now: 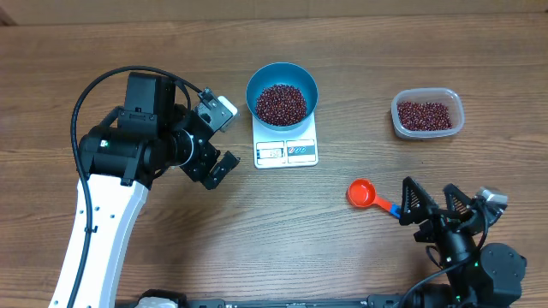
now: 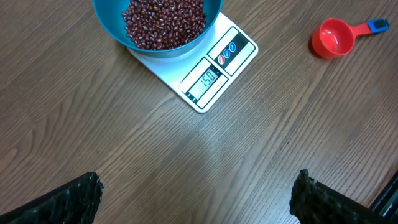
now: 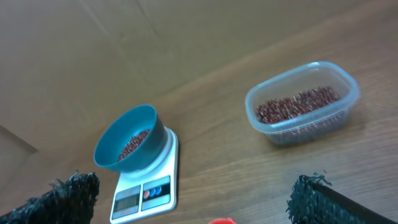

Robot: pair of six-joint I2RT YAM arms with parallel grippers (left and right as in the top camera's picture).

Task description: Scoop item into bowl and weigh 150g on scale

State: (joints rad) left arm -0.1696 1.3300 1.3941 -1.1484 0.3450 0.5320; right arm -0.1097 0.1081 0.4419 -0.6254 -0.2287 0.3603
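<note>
Blue bowl [image 1: 255, 84] of beans [image 1: 281, 103] on scale [image 1: 287, 152] | left fingers [image 2: 71, 199] spread, empty | right fingers [image 3: 68, 199] spread, empty | red scoop [image 1: 361, 192] on surface [image 1: 342, 257]

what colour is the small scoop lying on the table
Red round plastic scoop with a blue handle tip, clearest in the left wrist view.

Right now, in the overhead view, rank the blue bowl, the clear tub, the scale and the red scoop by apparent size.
1. Blue bowl and clear tub: about alike, no ranking.
2. Scale: partly hidden under the blue bowl, so unsure.
3. Red scoop: clearly smallest.
</note>
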